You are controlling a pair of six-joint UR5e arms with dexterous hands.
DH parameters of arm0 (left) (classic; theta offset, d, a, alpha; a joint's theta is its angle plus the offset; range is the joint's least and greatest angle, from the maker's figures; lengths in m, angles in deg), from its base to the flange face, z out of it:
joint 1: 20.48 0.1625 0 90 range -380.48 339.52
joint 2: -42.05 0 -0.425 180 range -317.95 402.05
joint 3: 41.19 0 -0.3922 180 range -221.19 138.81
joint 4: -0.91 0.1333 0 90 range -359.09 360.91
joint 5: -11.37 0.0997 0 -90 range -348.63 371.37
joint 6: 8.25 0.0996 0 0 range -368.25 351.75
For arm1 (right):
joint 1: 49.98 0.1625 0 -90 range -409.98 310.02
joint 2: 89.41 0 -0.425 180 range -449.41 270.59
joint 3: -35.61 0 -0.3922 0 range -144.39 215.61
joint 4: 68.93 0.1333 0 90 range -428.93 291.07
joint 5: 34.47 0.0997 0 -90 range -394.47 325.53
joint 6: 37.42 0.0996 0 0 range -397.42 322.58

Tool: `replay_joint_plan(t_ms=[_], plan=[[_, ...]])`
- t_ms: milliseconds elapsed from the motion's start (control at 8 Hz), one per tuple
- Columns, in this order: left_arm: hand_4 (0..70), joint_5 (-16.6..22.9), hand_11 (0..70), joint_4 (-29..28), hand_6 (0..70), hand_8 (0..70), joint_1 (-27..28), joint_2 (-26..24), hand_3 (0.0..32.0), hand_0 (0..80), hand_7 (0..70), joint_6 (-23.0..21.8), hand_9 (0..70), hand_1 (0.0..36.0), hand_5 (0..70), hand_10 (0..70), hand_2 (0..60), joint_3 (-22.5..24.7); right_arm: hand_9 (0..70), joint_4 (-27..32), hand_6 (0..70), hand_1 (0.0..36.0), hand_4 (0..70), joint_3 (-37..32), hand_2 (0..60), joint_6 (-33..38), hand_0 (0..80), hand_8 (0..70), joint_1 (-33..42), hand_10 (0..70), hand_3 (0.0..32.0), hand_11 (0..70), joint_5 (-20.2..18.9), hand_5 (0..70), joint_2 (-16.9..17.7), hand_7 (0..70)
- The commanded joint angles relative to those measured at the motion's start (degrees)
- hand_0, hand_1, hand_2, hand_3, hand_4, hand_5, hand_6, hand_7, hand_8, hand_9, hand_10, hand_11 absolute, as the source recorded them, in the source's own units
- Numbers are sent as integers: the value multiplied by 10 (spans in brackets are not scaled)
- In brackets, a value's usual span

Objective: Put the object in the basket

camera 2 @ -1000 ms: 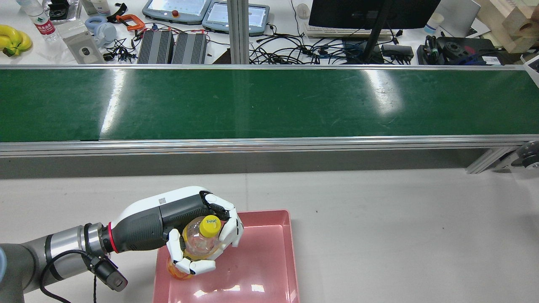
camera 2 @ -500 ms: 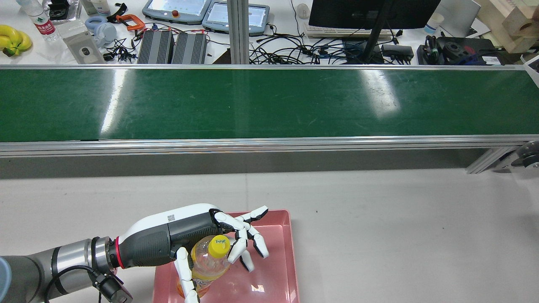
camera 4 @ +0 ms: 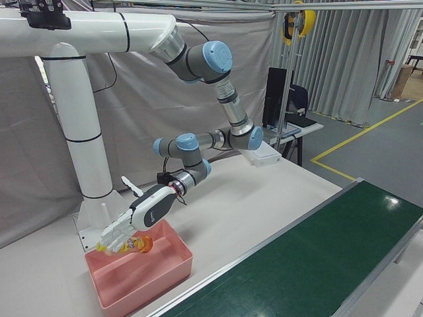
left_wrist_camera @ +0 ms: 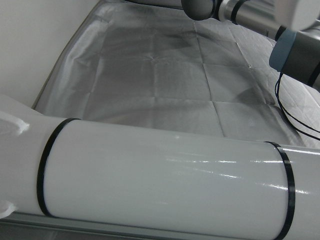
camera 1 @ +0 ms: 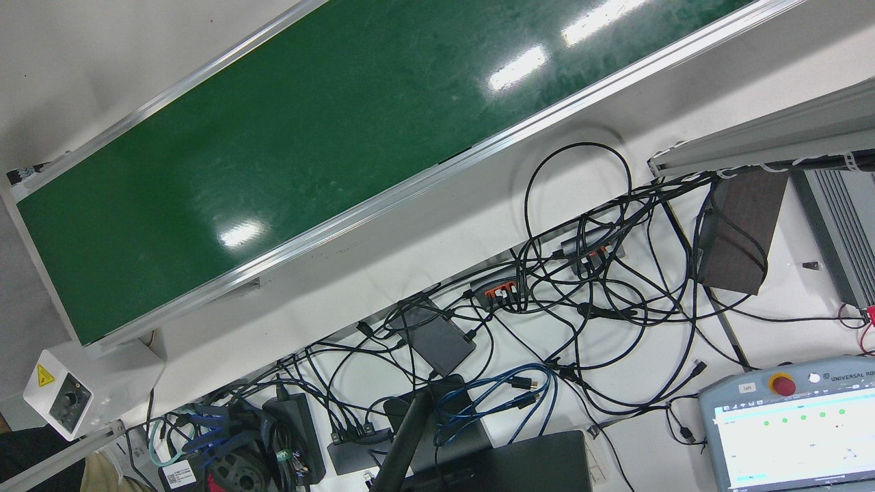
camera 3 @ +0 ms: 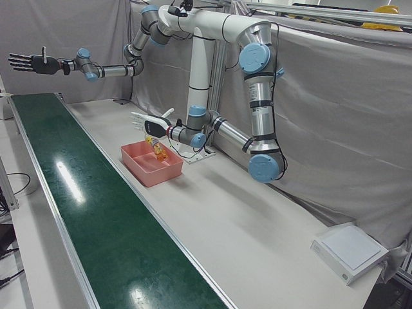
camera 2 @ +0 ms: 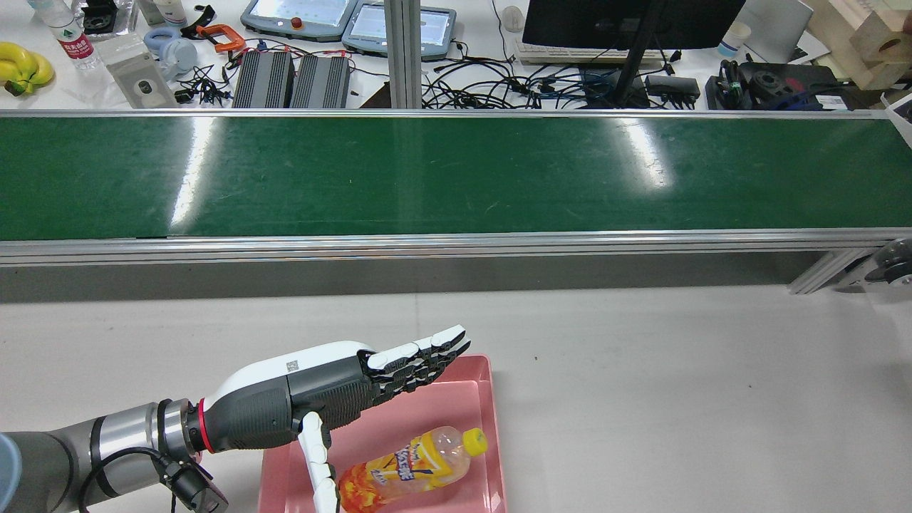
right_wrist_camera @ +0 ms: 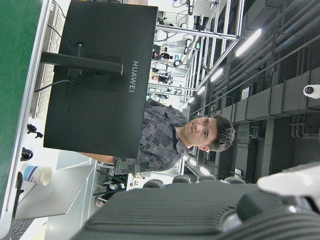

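A clear bottle [camera 2: 410, 468] with a yellow cap and an orange-yellow label lies on its side in the pink tray [camera 2: 491, 427], cap pointing right. My left hand [camera 2: 385, 367] hovers over the tray's far-left part, open, fingers stretched out flat and holding nothing. The bottle is just right of its thumb. From the front corners the same left hand [camera 4: 129, 228] is seen above the bottle [camera 4: 135, 246] and tray [camera 4: 142, 281]. My right hand [camera 3: 26, 62] is held high and far out past the conveyor's end, open and empty.
A long green conveyor belt [camera 2: 456, 174] runs across the table beyond the tray. Behind it is a desk with cables, teach pendants and a monitor [camera 2: 627, 21]. A white box [camera 3: 351, 251] sits at the table's far corner. A person shows behind the monitor [right_wrist_camera: 100, 75].
My left hand went from shut on the upright bottle to open with straight fingers. The bottle dropped and now lies on its side in the pink tray.
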Motion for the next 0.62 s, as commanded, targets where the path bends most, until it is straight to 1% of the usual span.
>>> replay_joint_plan(t_ms=[0,125,250,500], plan=[[0,-1,0,3,0,0,-7,1,14,584,20,-2,0,91,0,0,0,0,0,0,0,0,0,0,0,0,0,0,0,0,0,0,0,0,0,0],[0,-1,0,3,0,0,-16,1,12,585,20,-5,0,91,0,0,0,0,0,0,0,0,0,1,0,0,0,0,0,0,0,0,0,0,0,0],[0,-1,0,4,0,0,-20,1,6,584,21,-20,0,92,0,0,0,0,0,0,0,0,0,0,0,0,0,0,0,0,0,0,0,0,0,0],[0,3,0,6,0,0,-30,2,0,602,21,-30,0,101,0,0,0,4,0,0,0,0,0,1,0,0,0,0,0,0,0,0,0,0,0,0]])
